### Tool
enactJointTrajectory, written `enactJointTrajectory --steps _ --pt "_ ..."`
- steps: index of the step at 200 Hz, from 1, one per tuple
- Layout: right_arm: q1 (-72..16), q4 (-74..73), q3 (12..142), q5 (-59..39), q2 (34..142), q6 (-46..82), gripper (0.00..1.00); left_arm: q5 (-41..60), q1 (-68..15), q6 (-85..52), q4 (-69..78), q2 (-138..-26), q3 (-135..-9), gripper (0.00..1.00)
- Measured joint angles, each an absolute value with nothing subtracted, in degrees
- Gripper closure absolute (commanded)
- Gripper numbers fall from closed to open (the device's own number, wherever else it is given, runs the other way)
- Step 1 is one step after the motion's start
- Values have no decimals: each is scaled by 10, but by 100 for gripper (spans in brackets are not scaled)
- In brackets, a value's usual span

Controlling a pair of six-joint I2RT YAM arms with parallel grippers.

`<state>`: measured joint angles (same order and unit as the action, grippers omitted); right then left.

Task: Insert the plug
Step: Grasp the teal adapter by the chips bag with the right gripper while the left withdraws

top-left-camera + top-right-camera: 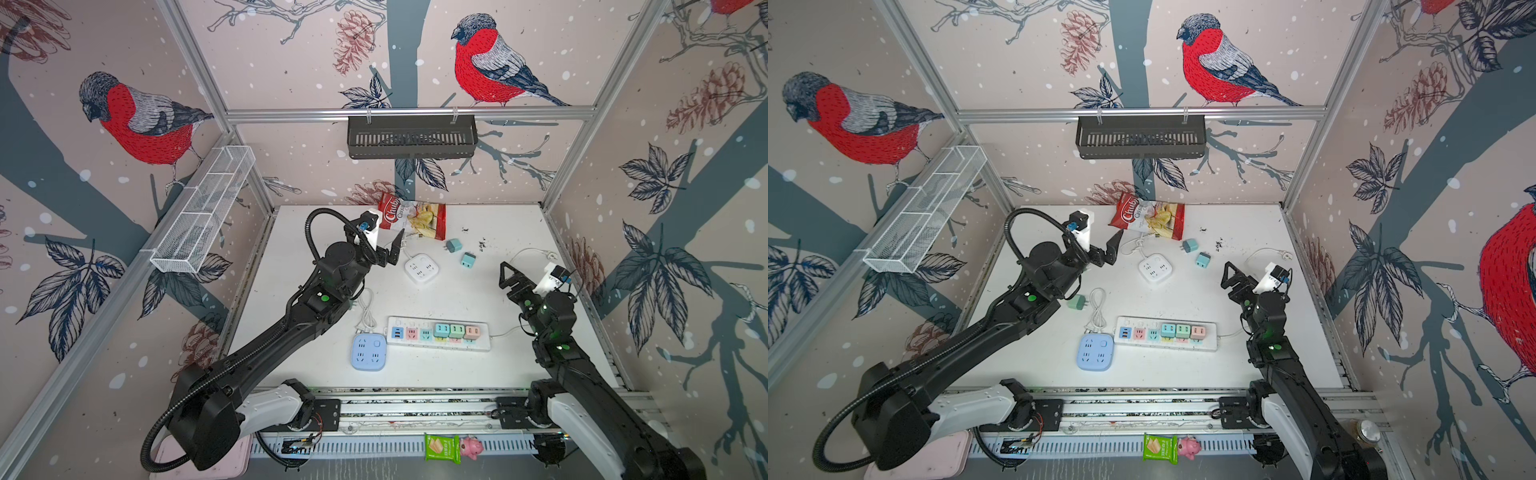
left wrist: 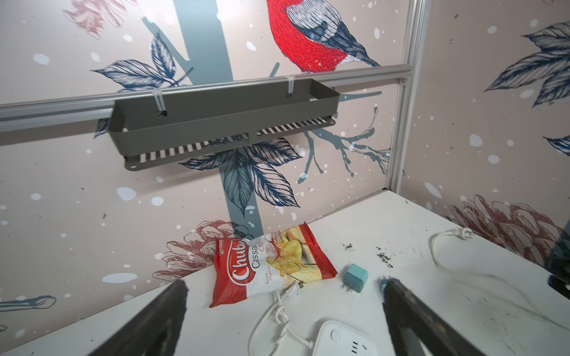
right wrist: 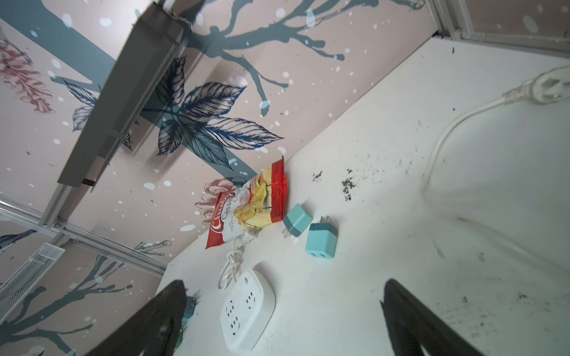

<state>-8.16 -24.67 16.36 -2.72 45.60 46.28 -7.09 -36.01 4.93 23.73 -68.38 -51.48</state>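
Right wrist view, teal cube plug (image 3: 320, 240) loose, left claw (image 2: 285, 281) and right claw (image 3: 286, 282) agape

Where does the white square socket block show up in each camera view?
Top view: white square socket block mid-table, just in front of the red chips bag.
Top view: same spot.
Left wrist: partly cut off by the frame, nearer the camera than the bag.
Right wrist: whole, nearer the camera than the bag.
Shared landmark: the red chips bag.
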Motion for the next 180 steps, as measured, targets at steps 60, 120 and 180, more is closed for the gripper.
enactJointTrajectory --steps 60,120,180 --pt "-211 -48 390 72 710 418 19 -59 -351 44 211 -689 -529 2" --pt "-237 78 540 148 928 401 20 -55 -350 45 206 -682 -527 2" --pt "-236 124 659 206 1077 375 13 -43 -350 43 206 -682 -528 2"
